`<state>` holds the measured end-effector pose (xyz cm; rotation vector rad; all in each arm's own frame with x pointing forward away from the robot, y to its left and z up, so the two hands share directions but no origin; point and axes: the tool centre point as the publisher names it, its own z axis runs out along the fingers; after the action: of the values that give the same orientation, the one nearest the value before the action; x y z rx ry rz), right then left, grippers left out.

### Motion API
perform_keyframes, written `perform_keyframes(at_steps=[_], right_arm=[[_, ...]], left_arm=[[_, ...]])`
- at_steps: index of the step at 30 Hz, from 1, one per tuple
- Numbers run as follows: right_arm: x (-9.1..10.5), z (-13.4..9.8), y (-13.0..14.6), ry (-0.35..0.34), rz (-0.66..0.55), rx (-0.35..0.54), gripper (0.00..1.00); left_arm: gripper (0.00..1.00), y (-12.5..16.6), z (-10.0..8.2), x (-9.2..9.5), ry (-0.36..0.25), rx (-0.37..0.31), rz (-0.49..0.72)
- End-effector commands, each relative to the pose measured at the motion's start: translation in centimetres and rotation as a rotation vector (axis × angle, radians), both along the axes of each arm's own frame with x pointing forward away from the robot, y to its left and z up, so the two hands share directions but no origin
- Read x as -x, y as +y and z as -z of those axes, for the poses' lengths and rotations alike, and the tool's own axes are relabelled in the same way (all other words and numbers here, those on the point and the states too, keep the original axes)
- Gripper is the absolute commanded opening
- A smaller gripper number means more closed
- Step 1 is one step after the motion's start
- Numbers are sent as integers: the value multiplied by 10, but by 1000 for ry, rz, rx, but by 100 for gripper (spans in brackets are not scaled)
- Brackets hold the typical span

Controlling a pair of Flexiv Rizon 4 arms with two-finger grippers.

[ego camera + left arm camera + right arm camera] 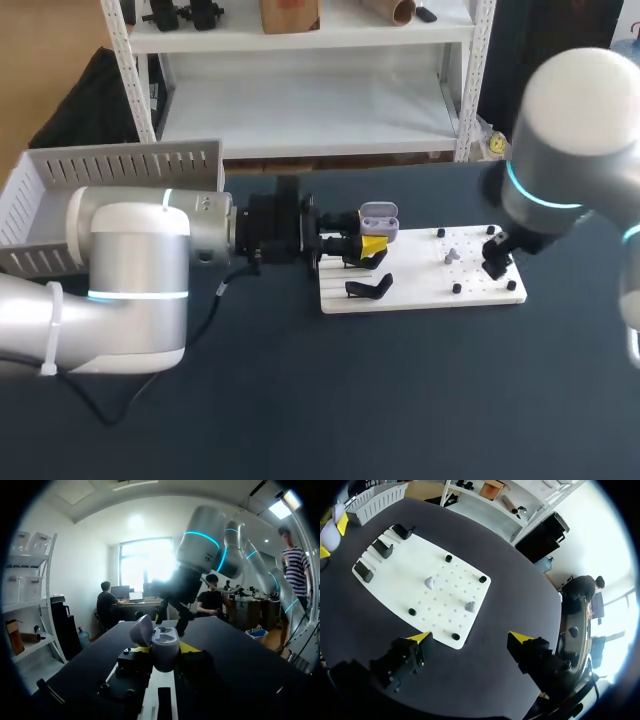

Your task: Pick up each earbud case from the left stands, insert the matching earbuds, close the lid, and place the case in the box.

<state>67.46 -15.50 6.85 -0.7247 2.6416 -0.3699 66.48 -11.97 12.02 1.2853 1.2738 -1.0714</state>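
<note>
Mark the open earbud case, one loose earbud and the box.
earbud case (165,654), left wrist view, on its lower shell.
earbud (429,582), right wrist view, on the one nearer the stands.
box (120,168), head view, on its slatted far wall.

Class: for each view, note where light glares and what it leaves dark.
Left wrist view: window glare backlights the right arm; the open lilac-grey plastic earbud case reads clearly. Right wrist view: window side washes out, white perforated board evenly lit. Head view: soft, even light.

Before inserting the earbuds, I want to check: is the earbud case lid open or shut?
Open. The earbud case has its lid flipped back, and its inside is exposed.
</note>
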Motion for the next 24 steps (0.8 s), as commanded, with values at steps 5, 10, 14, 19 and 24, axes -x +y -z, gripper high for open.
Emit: perform_keyframes(at_steps=[5, 10, 14, 19, 24], right_arm=[[-14, 13, 18, 34, 16, 32, 94], [-17, 18, 20, 53, 35, 36, 84], [-20, 23, 17, 61, 72, 22, 79], [-24, 28, 15, 72, 71, 25, 63], [-26, 33, 12, 86, 56, 40, 55]], left_arm=[[0, 0, 1, 1, -3, 4, -4], [0, 0, 1, 1, -3, 4, -4], [0, 0, 1, 1, -3, 4, -4], [0, 0, 1, 1, -3, 4, -4], [0, 0, 1, 1, -3, 4, -4]])
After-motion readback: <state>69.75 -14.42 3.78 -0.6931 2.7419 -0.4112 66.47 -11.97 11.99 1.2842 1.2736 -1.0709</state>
